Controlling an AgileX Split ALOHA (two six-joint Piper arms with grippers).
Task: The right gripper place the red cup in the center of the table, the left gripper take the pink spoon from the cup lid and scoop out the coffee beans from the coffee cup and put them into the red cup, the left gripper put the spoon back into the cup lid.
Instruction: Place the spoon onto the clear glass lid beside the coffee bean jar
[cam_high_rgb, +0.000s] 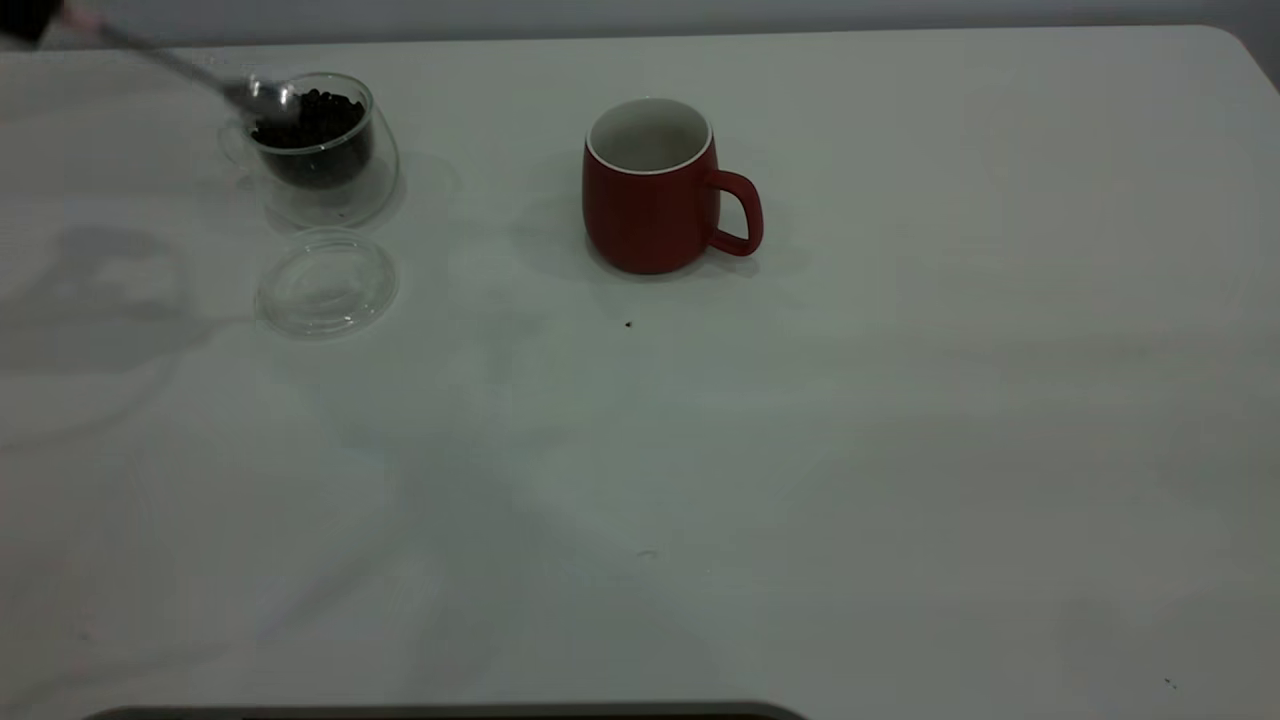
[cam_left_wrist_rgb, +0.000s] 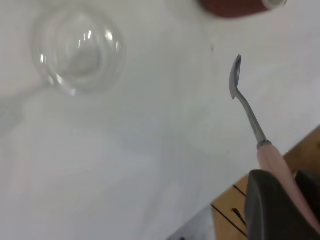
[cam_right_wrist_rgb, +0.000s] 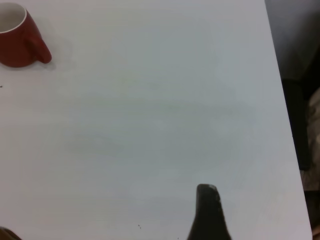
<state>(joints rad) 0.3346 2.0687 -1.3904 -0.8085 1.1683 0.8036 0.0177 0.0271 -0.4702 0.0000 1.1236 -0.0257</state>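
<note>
left of the red cup (cam_high_rgb: 651, 187), well apart from it, the coffee cup (cam_high_rgb: 318, 147) stands on the table (cam_high_rgb: 800, 450) with the coffee beans (cam_high_rgb: 318, 120) heaped inside; just in front of the coffee cup lies the cup lid (cam_high_rgb: 327, 283), holding nothing; the pink spoon (cam_high_rgb: 262, 96) has its silver bowl at the coffee cup's rim, against the beans; the left gripper (cam_left_wrist_rgb: 295, 200) clamps its pink handle beyond the coffee cup, at the table's far left corner; the red cup sits upright near the table's middle, handle turned away from the coffee cup; the right gripper (cam_right_wrist_rgb: 209, 212) hangs over bare table well right of the red cup, and whether its fingers are apart cannot be told.
</note>
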